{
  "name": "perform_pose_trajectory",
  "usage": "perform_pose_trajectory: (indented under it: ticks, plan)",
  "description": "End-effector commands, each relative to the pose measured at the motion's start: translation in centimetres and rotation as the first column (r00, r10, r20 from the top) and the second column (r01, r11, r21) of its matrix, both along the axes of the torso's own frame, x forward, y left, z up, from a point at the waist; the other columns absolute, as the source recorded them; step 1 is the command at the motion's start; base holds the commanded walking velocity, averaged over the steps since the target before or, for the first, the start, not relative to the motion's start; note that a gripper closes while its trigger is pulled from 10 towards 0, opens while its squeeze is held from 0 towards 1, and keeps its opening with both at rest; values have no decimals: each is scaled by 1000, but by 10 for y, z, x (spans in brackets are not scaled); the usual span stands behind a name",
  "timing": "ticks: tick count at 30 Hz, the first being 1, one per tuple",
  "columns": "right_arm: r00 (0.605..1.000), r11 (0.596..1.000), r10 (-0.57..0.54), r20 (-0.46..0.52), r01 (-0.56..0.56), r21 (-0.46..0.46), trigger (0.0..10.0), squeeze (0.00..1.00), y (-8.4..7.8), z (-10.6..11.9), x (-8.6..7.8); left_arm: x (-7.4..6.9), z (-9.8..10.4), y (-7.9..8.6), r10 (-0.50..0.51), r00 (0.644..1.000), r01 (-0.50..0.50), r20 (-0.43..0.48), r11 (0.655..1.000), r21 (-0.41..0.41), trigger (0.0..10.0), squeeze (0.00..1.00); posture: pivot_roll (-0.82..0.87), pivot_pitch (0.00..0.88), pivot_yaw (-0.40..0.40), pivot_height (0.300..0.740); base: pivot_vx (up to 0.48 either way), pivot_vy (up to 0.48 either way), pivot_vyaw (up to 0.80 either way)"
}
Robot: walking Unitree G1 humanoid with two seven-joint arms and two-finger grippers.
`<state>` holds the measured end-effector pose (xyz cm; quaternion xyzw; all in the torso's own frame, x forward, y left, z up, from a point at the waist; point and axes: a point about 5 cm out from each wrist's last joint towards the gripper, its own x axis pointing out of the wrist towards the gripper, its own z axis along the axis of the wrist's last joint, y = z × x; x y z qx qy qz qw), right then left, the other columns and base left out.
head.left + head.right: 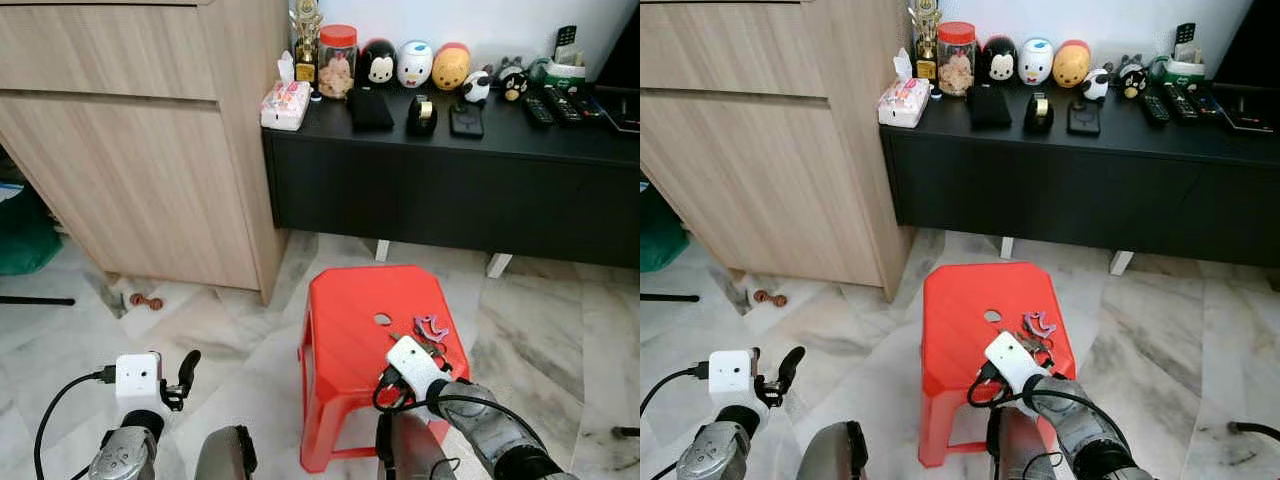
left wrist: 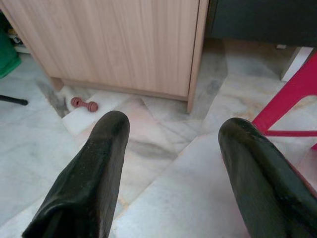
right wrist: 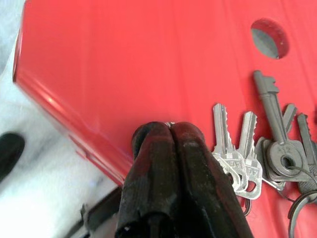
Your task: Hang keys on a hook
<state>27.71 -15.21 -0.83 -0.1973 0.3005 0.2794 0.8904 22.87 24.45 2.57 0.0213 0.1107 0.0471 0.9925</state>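
My right claw point(image 3: 171, 134) is down over the red stool point(image 1: 350, 330), fingers pressed together with nothing visible between them. The keys point(image 3: 262, 148) lie flat on the stool seat just beside the claw's tips, fanned out towards the seat's round hole, with a pink tag point(image 1: 432, 326) at their far end. My left claw point(image 2: 171, 148) hangs low over the marble floor, well away from the stool, fingers spread wide and empty.

My worry is that the closed tips land beside the bunch, not over it. Thin keys lying flat on slick plastic give little to bite on, so I could shove them across the seat or off its edge.

I can see no hook from here, so I cannot judge the route to it. The ring joining the keys is cut off at the edge of the right wrist view.
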Motion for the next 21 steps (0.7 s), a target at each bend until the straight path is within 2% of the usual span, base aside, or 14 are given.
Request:
perform_pose_trajectory:
  ticks: [1, 6, 17, 18, 19, 21]
  plan:
    - [999, 999, -28, 18, 27, 20, 0, 0, 1, 3, 3, 0, 0, 1, -2, 1000, 3, -17, 1000, 23, 10000, 0, 48, 68, 14, 583, 0, 0, 0]
    - [992, 993, -74, 106, 63, 100, 0, 0, 3, 20, 17, 1, -2, 1, 2, 1000, -1, -18, 1000, 21, 10000, 0, 45, 64, 12, 583, 0, 0, 0]
    - [976, 976, -140, 170, 106, 192, 0, 0, 1, 37, 28, 3, -2, 0, 6, 1000, -5, -16, 1000, 18, 10000, 0, 41, 60, 7, 583, 0, 0, 0]
    - [976, 977, -141, 166, 111, 180, 2275, 0, 0, 37, 27, 3, -2, 0, 5, 1000, -5, -17, 1000, 18, 10000, 0, 40, 60, 7, 583, 0, 0, 0]
    - [977, 979, -142, 160, 114, 172, 10000, 0, -1, 36, 26, 3, -2, 0, 6, 1000, -5, -18, 1000, 18, 10000, 0, 39, 58, 6, 583, 0, 0, 0]
    - [976, 977, -174, 134, 154, 150, 10000, 0, -5, 32, 23, 4, -3, 0, 7, 1000, -7, -19, 1000, 17, 10000, 0, 36, 58, 5, 583, 0, 0, 0]
